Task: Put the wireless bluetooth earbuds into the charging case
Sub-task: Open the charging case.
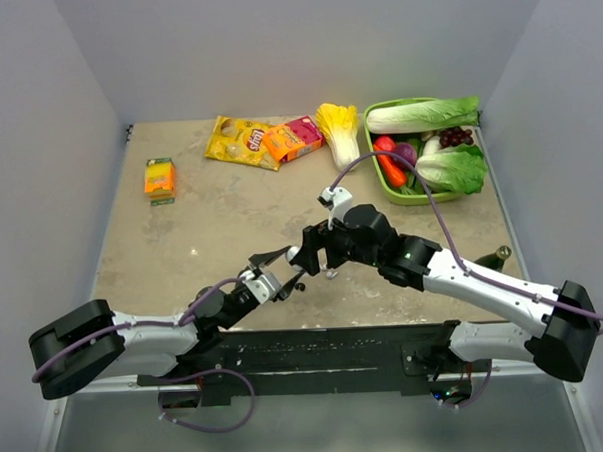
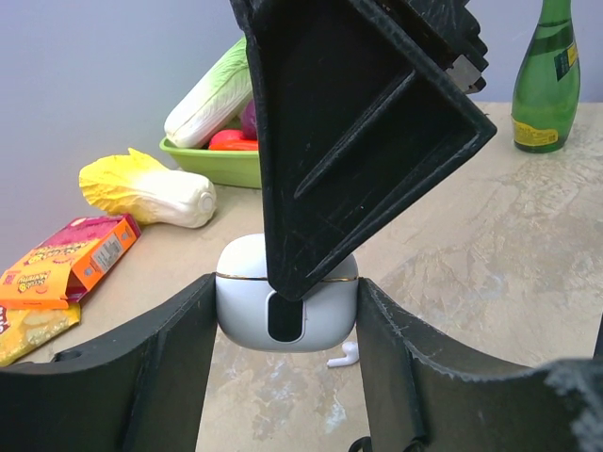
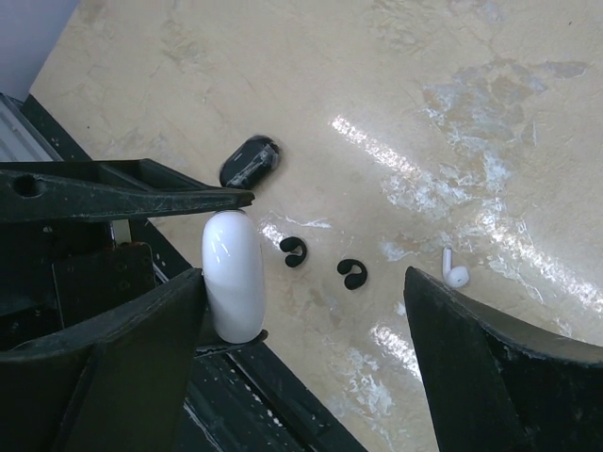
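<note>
Step in hand: The left gripper (image 2: 285,294) is bracing the white charging case (image 2: 247,315) at mid-frame of its wrist view, fingers pressing on both its sides. The right gripper (image 3: 306,282) is level with it, fingers spread wide around it and carrying nothing.
Earbuds: Those showing are lying loose on the table (image 3: 471,113), with a white earbud (image 3: 454,272) at right centre of the right wrist view, and a black earbud (image 3: 294,251) and a second black earbud (image 3: 351,274) at centre.
Next move: Likely the right gripper is needing a fine pinch on one tiny bud. The lid is shut.
Count: One white case, one black oval case (image 3: 250,160) at upper left, one white bud showing, two black.
</note>
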